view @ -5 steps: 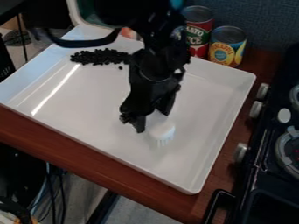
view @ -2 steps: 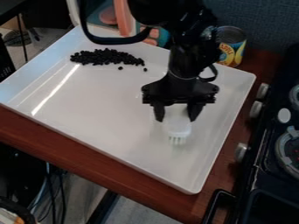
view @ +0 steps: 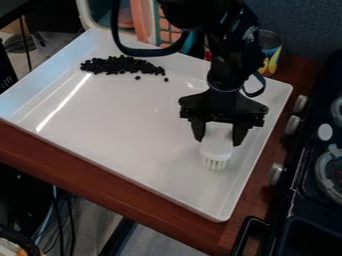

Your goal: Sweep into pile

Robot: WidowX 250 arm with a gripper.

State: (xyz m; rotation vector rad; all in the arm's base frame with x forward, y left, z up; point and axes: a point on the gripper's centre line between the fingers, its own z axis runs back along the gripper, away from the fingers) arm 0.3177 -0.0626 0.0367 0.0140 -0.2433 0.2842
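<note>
The black gripper (view: 219,138) has its jaws closed on the one white brush (view: 216,149), whose body sits between them, its bristles below their tips, over the right-hand part of the one white tray (view: 133,112). Near the tray's far left side lies one elongated heap of dark bits (view: 119,65) (too many and too tightly packed to number), with two loose bits (view: 166,80) just beside it, while three knobs (view: 292,125) line the one stove (view: 304,172) at the right
</note>
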